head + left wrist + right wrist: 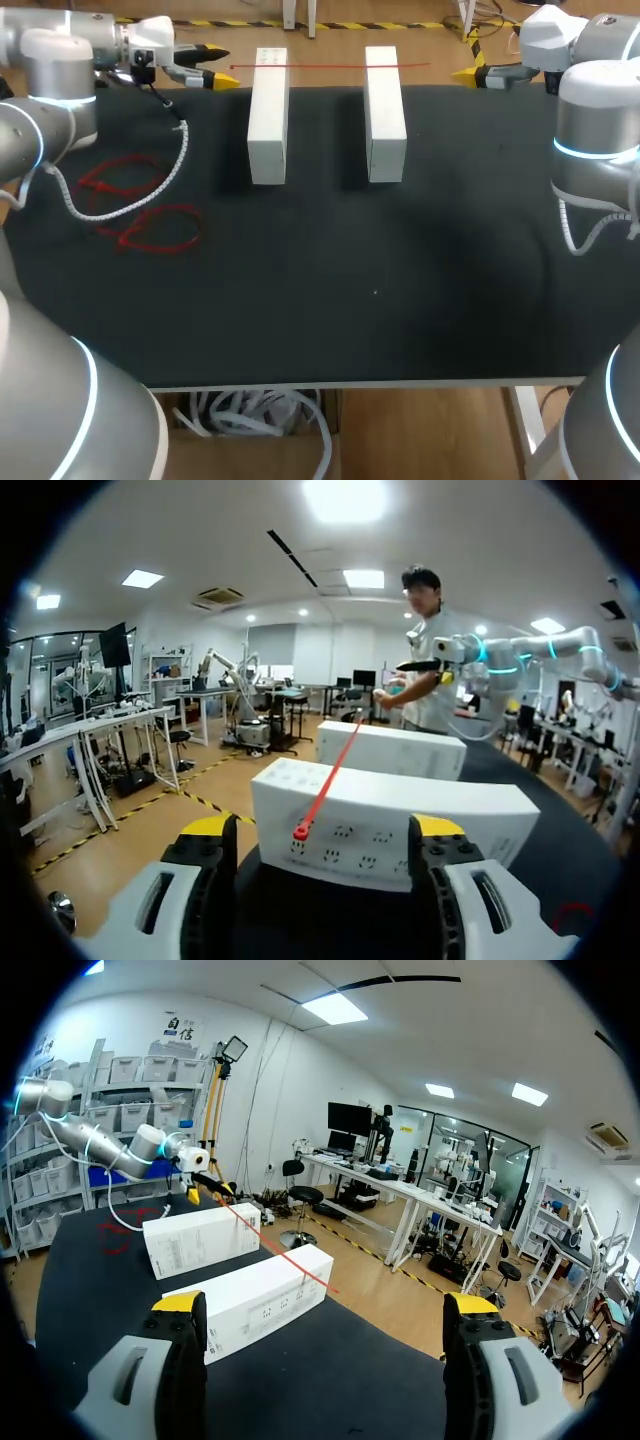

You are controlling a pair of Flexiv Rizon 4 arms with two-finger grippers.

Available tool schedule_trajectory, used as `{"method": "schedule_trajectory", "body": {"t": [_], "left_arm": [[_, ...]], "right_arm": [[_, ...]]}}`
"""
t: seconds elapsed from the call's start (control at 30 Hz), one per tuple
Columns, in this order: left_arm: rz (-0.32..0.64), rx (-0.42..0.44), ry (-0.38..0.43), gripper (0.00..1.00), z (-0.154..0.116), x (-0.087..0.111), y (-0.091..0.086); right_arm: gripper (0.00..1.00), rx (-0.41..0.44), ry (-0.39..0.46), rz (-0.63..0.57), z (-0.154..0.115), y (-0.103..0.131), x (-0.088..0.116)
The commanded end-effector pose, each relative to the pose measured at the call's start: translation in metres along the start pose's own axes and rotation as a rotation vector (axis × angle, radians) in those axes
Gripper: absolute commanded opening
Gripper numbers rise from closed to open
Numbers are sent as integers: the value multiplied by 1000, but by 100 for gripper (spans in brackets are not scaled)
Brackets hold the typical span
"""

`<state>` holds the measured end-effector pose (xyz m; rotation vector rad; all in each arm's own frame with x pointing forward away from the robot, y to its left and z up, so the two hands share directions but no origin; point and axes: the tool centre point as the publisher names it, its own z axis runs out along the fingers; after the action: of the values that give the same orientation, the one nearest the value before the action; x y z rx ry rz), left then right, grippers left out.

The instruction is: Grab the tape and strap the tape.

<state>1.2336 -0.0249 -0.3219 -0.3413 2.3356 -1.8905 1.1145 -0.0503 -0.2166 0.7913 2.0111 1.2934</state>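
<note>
a thin red tape strip (330,66) spans the far ends of two white rectangular blocks (268,120), with the left gripper (222,68) and right gripper (468,75) both spread wide and empty.

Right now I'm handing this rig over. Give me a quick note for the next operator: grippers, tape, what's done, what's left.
Left gripper: open, empty, at the table's far edge beside the left white block.
Right gripper: open, empty, at the far edge beside the right white block.
Red tape: a straight strip running across the tops of both blocks.
Red loops: two lie loose on the black table near the left arm.
Done: nothing grabbed.
Left: grab the tape, then strap it.
</note>
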Motion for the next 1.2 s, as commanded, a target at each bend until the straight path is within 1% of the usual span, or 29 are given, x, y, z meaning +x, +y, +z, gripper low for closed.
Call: {"method": "schedule_trajectory", "body": {"t": [0.03, 0.07, 0.1, 0.2, 0.23, 0.27, 0.4, 0.5, 0.57, 0.63, 0.7, 0.73, 0.77, 0.8, 0.83, 0.93, 1.03, 1.1, 1.17, 1.2], "left_arm": [[4, 5, 104, 67, 6, -9, 5], [3, 5, 105, 58, 7, -9, 5], [3, 5, 108, 54, 8, -9, 5], [12, 2, 121, 57, 9, -10, 5], [13, 1, 124, 49, 9, -10, 5], [16, -1, 127, 47, 10, -11, 5], [21, 4, 137, 48, 10, -13, 4], [21, 8, 139, 42, 9, -14, 4], [20, 8, 141, 43, 9, -15, 5], [22, 8, 144, 35, 9, -15, 5], [28, 13, 155, 31, 9, -15, 5], [27, 14, 155, 19, 9, -15, 5], [22, 18, 153, 17, 9, -15, 5], [21, 26, 156, 20, 9, -15, 5], [23, 25, 155, 19, 9, -15, 5], [23, 22, 154, 22, 9, -15, 6], [23, 19, 153, 20, 8, -14, 8], [21, 16, 154, 22, 7, -14, 9], [21, 16, 157, 16, 7, -13, 9], [21, 15, 158, 16, 7, -13, 10]], "right_arm": [[100, 0, 0, 0, 0, 0, 0], [100, 0, 0, 0, 0, 0, 0], [100, 0, 0, 0, 0, 0, 0], [100, 0, 0, 0, 0, 0, 0], [100, 0, 0, 0, 0, 0, 0], [100, 0, 0, 0, 0, 0, 0], [100, 0, 0, 0, 0, 0, 0], [100, 0, 0, 0, 0, 0, 0], [100, 0, 0, 0, 0, 0, 0], [100, 0, 0, 0, 0, 0, 0], [100, 0, 0, 0, 0, 0, 0], [100, 0, 0, 0, 0, 0, 0], [100, 0, 0, 0, 0, 0, 0], [100, 0, 0, 0, 0, 0, 0], [100, 0, 0, 0, 0, 0, 0], [100, 0, 0, 0, 0, 0, 0], [100, 0, 0, 0, 0, 0, 0], [100, 0, 0, 0, 0, 0, 0], [100, 0, 0, 0, 0, 0, 0], [100, 0, 0, 0, 0, 0, 0]]}}
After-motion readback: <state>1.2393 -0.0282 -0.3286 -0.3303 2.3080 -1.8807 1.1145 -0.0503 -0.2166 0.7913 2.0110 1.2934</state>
